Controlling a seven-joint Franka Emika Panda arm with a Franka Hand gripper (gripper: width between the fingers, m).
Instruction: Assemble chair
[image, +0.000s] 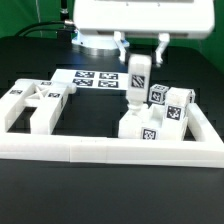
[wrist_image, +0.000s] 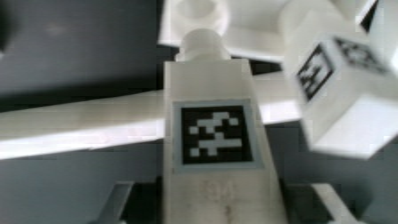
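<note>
Your gripper (image: 141, 55) clenches the bar (image: 138, 82) upright over the block cluster (image: 150, 122), toward the counter's (image: 100, 190) edge on the exterior view's right. Keep it vertical, lower slowly, and centre its tip on the block beneath.

A white border rail (image: 110, 152) crosses the lower frame on the black table (image: 90, 115), with the marker board (image: 85, 79) lying flat at upper centre.

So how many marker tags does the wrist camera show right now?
2 clearly: one on the white bar between the jaws, one on the white block beside it. More may be cut off or hidden.
</note>
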